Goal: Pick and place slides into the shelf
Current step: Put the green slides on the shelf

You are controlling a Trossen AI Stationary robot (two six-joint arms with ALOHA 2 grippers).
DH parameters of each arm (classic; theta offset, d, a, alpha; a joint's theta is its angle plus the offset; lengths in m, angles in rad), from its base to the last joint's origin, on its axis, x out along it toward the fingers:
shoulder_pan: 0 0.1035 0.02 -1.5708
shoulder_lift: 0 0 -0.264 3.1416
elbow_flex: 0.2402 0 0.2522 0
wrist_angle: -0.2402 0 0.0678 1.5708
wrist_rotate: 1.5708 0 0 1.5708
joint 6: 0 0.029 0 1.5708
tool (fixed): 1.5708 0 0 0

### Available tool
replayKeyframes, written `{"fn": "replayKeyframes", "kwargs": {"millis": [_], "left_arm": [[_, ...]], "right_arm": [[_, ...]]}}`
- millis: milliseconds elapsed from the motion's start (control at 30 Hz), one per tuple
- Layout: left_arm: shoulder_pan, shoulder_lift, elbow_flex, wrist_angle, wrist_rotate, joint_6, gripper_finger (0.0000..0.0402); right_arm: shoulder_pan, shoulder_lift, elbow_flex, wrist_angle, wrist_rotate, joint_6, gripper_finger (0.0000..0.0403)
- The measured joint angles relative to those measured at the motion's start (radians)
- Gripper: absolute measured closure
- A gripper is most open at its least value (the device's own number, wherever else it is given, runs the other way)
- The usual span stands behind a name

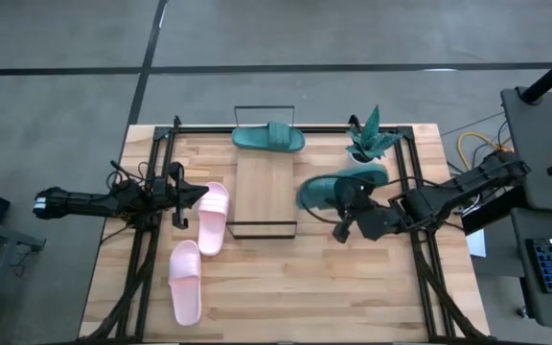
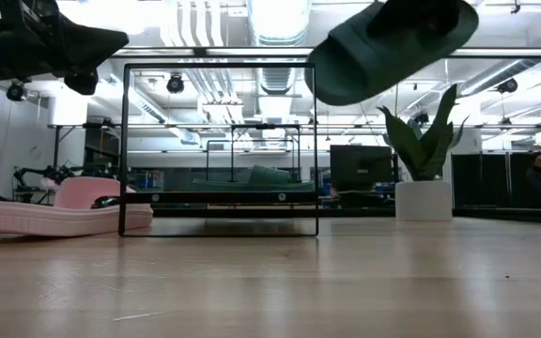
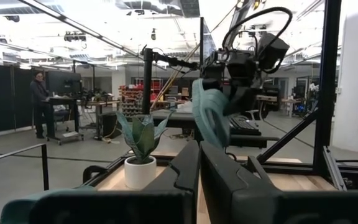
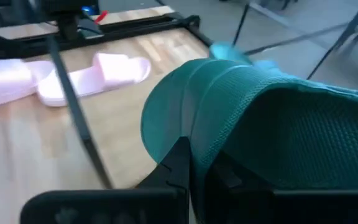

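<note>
My right gripper [image 1: 346, 207] is shut on a teal slide [image 1: 338, 187] and carries it in the air to the right of the shelf [image 1: 264, 192]. In the low view this slide [image 2: 393, 42] hangs high and tilted. A second teal slide [image 1: 268, 137] lies sole-down at the shelf's far end, by the wire rail. Two pink slides rest sole-down on the table: one [image 1: 213, 217] beside the shelf's left edge, one [image 1: 186, 280] nearer the near edge. My left gripper [image 1: 178, 196] is shut and hovers just left of the first pink slide, touching nothing. My right gripper pinches the teal slide between its two fingers at the slide's side edge [image 4: 188, 134], near the strap. The fingers come at it from the table's right and near side. The slide is lifted clear of table and shelf and is tilted.
A potted plant [image 1: 372, 139] in a white pot stands at the far right, close behind the carried slide. Black frame rails [image 1: 151, 230] run along the table's left and right sides. Bare wood lies along the near edge [image 1: 305, 287]. A person [image 3: 39, 102] stands in the room behind.
</note>
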Motion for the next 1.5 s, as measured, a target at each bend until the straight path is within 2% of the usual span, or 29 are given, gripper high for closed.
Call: {"fn": "replayKeyframes", "kwargs": {"millis": [167,300,433,567,700,767,833,967,1100,1167,1333,1500], "left_arm": [[0.000,0.000,0.000,0.000,0.000,0.000,0.0402],[0.000,0.000,0.000,0.000,0.009,0.000,0.0402],[0.000,0.009,0.008,-0.001,0.082,-0.001,0.0402],[0.000,0.017,0.020,-0.001,0.147,-0.008,0.0402],[0.000,0.017,0.029,0.002,0.215,-0.008,0.0402],[0.000,0.014,0.029,0.000,0.269,-0.002,0.0402],[0.000,0.014,0.029,0.005,0.332,0.032,0.0402],[0.000,0.021,0.026,0.068,0.418,0.127,0.0402],[0.000,0.044,0.036,0.092,0.511,0.217,0.0397],[0.000,0.063,0.045,0.111,0.555,0.261,0.0379],[0.000,0.121,0.069,0.104,0.558,0.318,0.0288],[0.000,0.197,0.101,0.103,0.612,0.364,0.0192]], "right_arm": [[-0.029,0.001,0.001,-0.001,-0.021,-0.071,0.0391],[-0.103,-0.006,0.036,-0.004,-0.214,-0.184,0.0392],[-0.195,-0.002,0.134,0.007,-0.406,-0.383,0.0392],[-0.286,0.007,0.240,0.033,-0.704,-0.604,0.0392],[-0.341,0.034,0.301,0.080,-1.185,-0.882,0.0392],[-0.351,0.066,0.321,0.090,-1.384,-0.980,0.0392],[-0.354,0.108,0.343,0.090,-1.511,-1.045,0.0392],[-0.356,0.231,0.372,0.130,-1.690,-1.137,0.0392],[-0.341,0.395,0.404,0.171,-1.828,-1.172,0.0392],[-0.327,0.481,0.445,0.171,-1.863,-1.199,0.0392],[-0.288,0.658,0.592,0.153,-1.866,-1.206,0.0392],[-0.269,0.781,0.758,0.067,-1.991,-1.255,0.0392]]}}
